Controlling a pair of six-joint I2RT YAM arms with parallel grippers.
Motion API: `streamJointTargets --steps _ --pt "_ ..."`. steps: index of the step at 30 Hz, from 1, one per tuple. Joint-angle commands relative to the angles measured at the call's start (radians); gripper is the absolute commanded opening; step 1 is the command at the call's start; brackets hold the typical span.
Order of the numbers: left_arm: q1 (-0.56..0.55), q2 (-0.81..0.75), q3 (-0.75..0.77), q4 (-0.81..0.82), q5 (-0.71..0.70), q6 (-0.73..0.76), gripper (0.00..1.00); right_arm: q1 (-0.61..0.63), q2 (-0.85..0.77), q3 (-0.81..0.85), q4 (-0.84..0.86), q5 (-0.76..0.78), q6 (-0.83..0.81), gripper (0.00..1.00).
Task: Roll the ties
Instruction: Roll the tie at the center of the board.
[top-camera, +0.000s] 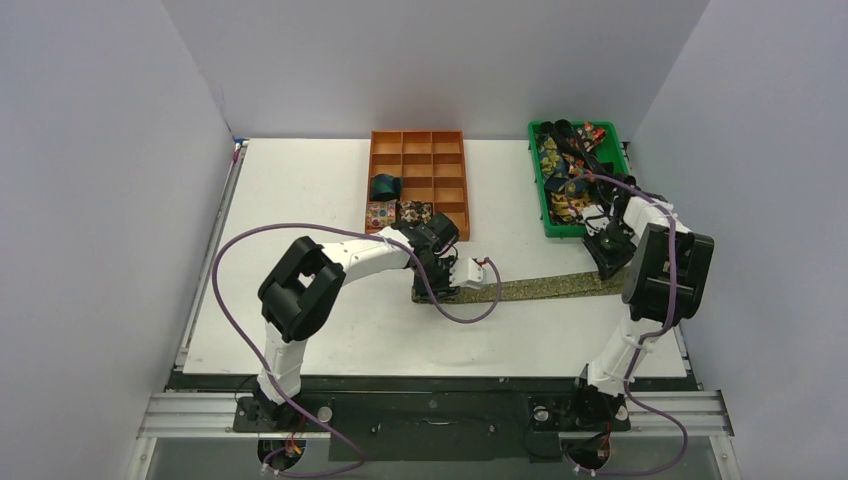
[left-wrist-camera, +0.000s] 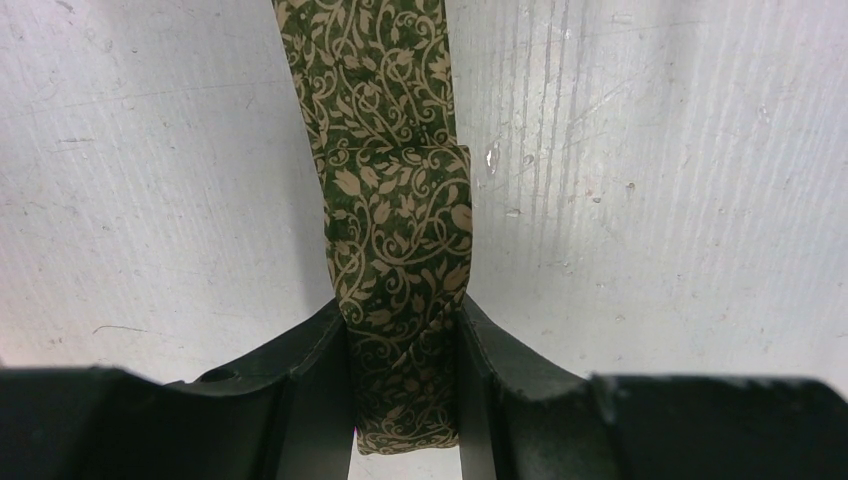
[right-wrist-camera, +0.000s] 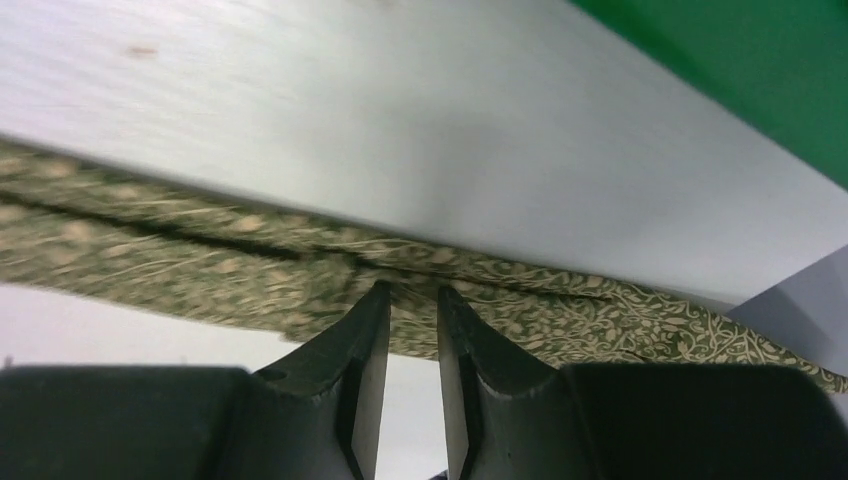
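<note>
Left gripper (left-wrist-camera: 405, 345): closed narrowly on the folded-over end of the olive tie (left-wrist-camera: 400, 230).
Right gripper (right-wrist-camera: 407, 300): nearly shut, tips pinching the same tie's other end beside the green bin (top-camera: 537, 180).
Tie: flat strip across the table between the arms, not yet coiled.
Risk: the short fold may slip from the left jaws when turned. An off-line pull from the right would wind it askew. The purple cable (top-camera: 478, 312) draped over the strip could snag.
Surface: scuffed white table (top-camera: 300, 190).
Room: pale walls on three sides. The orange tray (top-camera: 372, 170) holds rolled ties (top-camera: 384, 187).
</note>
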Motion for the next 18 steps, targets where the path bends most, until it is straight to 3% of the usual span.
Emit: streamJointTargets --steps 1,9,18 --pt "-0.006 0.046 0.008 0.009 0.001 -0.030 0.32 -0.061 0.053 -0.016 0.075 0.190 0.017 0.21" --pt "-0.031 0.099 0.086 0.023 0.030 -0.102 0.32 -0.169 0.071 -0.072 0.083 0.305 -0.018 0.20" --pt "-0.081 0.181 0.160 0.064 0.066 -0.221 0.32 -0.201 0.123 0.042 0.111 0.283 0.019 0.21"
